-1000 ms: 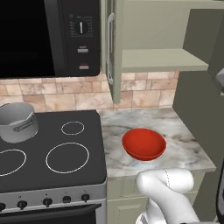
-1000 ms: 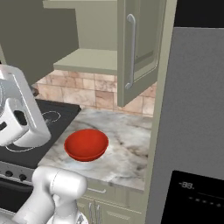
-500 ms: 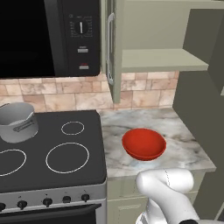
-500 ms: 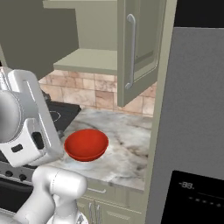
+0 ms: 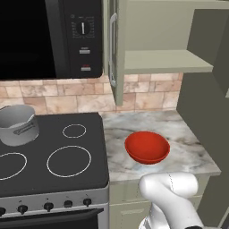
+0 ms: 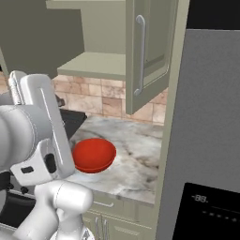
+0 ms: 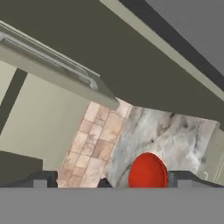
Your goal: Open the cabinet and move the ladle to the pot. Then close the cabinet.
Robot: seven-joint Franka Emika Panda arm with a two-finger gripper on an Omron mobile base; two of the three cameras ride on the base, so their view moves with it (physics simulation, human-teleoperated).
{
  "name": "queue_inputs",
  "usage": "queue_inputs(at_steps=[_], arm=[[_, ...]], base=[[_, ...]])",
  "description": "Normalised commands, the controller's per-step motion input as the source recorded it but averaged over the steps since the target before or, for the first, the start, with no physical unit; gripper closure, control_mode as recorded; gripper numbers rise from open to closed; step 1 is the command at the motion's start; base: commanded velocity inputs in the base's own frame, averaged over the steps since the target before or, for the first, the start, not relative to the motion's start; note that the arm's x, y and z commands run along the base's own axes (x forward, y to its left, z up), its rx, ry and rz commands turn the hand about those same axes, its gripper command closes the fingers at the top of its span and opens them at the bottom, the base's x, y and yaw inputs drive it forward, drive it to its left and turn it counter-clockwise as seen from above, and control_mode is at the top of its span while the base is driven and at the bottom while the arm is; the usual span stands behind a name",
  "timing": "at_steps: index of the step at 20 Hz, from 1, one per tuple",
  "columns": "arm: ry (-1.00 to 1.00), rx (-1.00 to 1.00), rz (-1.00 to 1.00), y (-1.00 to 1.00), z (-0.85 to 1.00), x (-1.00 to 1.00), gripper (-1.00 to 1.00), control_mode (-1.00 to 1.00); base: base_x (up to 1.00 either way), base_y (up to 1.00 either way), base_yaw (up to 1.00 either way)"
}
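Pincer (image 7: 111, 181) spread wide, holding nothing, back from the red bowl (image 7: 148, 170)

Beige stone-tile backsplash (image 5: 147, 94); marbled grey counter (image 5: 188, 147); black microwave (image 5: 49, 38) above black stovetop (image 5: 53, 156); grey fridge (image 6: 211, 122).

You see the pale olive-beige cabinet (image 5: 156, 40) standing open, both doors swung out, its lower shelf bare. Your grey metal pot (image 5: 17, 125) sits upright on the stove's back-left burner.
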Motion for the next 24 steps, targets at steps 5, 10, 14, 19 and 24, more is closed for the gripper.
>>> queue_inputs(at_steps=[5, 10, 14, 19, 24], arm=[[-0.05, 0.12, -0.15, -0.19, 0.00, 0.06, -1.00, -1.00], [-0.08, 0.11, -0.12, -0.22, 0.00, 0.12, -1.00, -1.00], [-0.11, 0.07, -0.01, -0.21, 0.00, 0.11, -1.00, -1.00], [-0.08, 0.08, 0.00, -0.20, 0.00, 0.32, -1.00, -1.00], [-0.02, 0.09, 0.00, -0.21, 0.00, 0.45, -1.00, -1.00]], base=[[0.00, 0.00, 0.00], [0.00, 0.00, 0.00], [0.00, 0.00, 0.00], [0.00, 0.00, 0.00], [0.00, 0.00, 0.00]])
